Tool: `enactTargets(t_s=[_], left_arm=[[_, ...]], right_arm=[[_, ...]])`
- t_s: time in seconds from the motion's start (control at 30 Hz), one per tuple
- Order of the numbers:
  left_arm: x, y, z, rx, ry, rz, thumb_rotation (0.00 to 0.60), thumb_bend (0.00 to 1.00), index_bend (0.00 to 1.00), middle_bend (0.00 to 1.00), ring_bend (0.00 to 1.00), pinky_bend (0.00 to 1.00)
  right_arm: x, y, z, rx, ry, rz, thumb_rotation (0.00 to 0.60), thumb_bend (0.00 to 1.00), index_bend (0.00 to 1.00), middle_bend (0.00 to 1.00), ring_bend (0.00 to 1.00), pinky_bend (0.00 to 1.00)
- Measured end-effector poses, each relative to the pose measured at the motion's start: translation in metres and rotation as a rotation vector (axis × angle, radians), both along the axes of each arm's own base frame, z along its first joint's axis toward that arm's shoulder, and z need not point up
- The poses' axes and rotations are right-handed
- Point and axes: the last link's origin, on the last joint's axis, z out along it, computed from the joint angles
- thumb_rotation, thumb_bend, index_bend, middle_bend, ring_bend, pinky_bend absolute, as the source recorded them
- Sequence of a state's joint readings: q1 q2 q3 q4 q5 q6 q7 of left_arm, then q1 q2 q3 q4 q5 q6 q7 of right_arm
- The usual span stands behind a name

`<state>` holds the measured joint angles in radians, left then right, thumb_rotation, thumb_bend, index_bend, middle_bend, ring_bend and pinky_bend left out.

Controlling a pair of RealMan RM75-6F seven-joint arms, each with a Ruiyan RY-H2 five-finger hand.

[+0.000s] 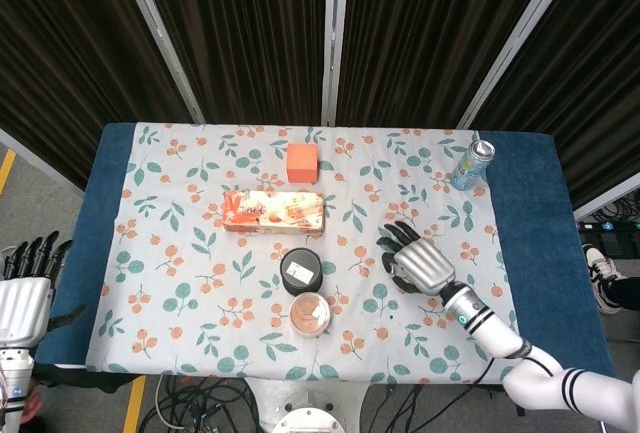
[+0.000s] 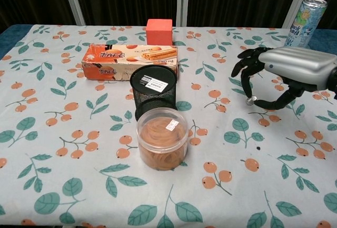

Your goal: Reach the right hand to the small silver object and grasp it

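The small silver object (image 2: 251, 100) is a short metal pin. In the chest view only its end shows, pinched between the thumb and fingers of my right hand (image 2: 287, 72). The hand hovers a little above the floral tablecloth (image 2: 63, 133) at the right, with its silver back turned up. Seen from the head view, my right hand (image 1: 420, 263) lies right of the black mesh cup and covers the pin. My left hand (image 1: 22, 298) hangs off the table's left edge, fingers straight and apart, holding nothing.
A black mesh cup (image 2: 153, 91) and a clear jar of rubber bands (image 2: 161, 138) stand mid-table. Behind them are a long orange biscuit box (image 2: 129, 59) and an orange cube (image 2: 159, 31). At the far right corner stands a light blue can (image 2: 305, 19).
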<state>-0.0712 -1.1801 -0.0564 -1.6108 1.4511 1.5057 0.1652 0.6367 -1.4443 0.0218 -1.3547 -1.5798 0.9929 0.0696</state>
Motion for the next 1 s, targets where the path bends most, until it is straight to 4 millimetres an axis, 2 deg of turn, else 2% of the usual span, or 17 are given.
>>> enactTargets(t_s=[0.27, 0.5, 0.8, 1.0], left_arm=[[0.0, 0.001, 0.0, 0.0, 0.002, -0.001, 0.6, 0.09, 0.11, 0.01, 0.0, 0.0], [0.0, 0.0, 0.0, 0.001, -0.001, 0.002, 0.6, 0.09, 0.11, 0.01, 0.0, 0.0], [-0.001, -0.001, 0.001, 0.004, -0.005, 0.001, 0.6, 0.09, 0.11, 0.01, 0.0, 0.0], [0.0, -0.001, 0.001, 0.006, -0.002, -0.003, 0.6, 0.09, 0.11, 0.01, 0.0, 0.0]], right_arm=[[-0.012, -0.008, 0.004, 0.126, -0.165, -0.217, 0.6, 0.29, 0.58, 0.22, 0.0, 0.0], [-0.015, -0.017, 0.001, 0.159, -0.189, -0.276, 0.6, 0.3, 0.58, 0.22, 0.0, 0.0], [-0.017, -0.019, -0.001, 0.157, -0.161, -0.274, 0.6, 0.29, 0.4, 0.19, 0.0, 0.0], [-0.015, -0.018, 0.003, 0.155, -0.164, -0.265, 0.6, 0.29, 0.34, 0.18, 0.0, 0.0]])
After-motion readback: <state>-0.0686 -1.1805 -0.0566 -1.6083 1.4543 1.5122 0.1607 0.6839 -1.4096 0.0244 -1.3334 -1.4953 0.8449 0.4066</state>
